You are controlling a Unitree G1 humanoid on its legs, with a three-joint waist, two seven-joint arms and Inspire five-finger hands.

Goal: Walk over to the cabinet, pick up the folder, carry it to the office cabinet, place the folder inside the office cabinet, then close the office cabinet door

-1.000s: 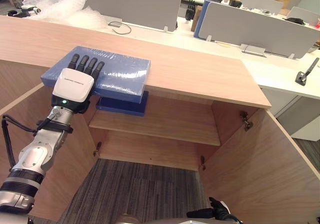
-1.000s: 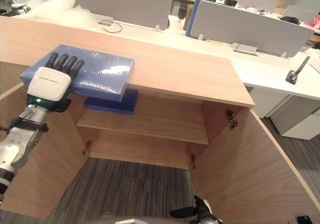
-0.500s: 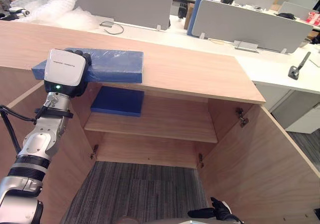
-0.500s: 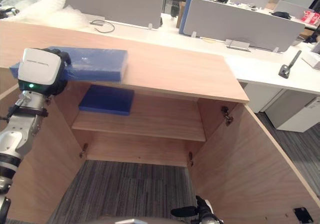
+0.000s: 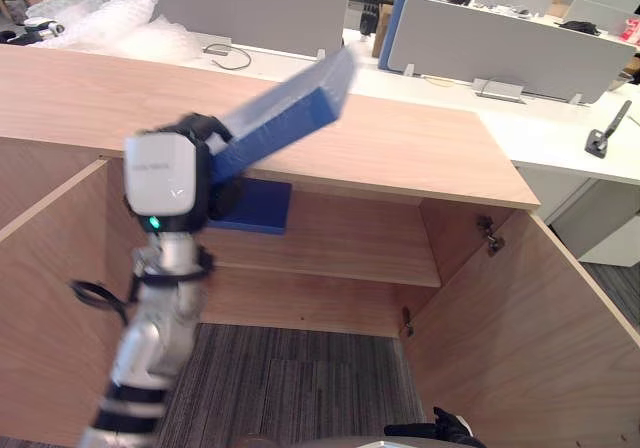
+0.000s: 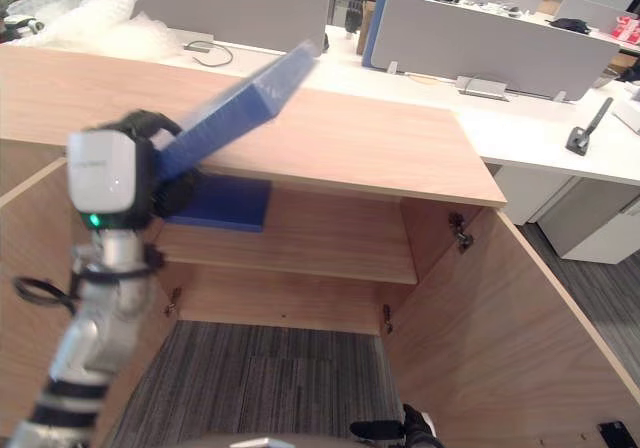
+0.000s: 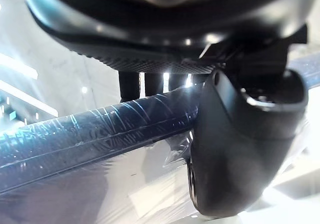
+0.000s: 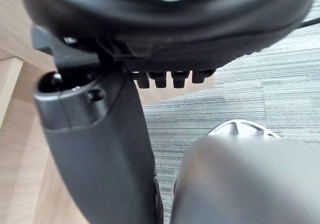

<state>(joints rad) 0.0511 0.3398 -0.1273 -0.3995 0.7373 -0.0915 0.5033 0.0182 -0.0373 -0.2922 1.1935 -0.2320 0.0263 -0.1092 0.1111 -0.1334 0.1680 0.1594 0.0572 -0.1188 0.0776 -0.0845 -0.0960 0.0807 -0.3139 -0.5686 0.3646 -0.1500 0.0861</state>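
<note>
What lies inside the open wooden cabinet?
A dark blue flat object lies on its shelf; the left hand, gripping the lifted plastic-wrapped blue folder, covers its left end.

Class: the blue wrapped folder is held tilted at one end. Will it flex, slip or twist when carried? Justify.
Probably stiff: the folder looks straight though the left robot hand grips only one end. Likely slippery: glossy film covers it. It may lever in the grip, since most overhangs.
</note>
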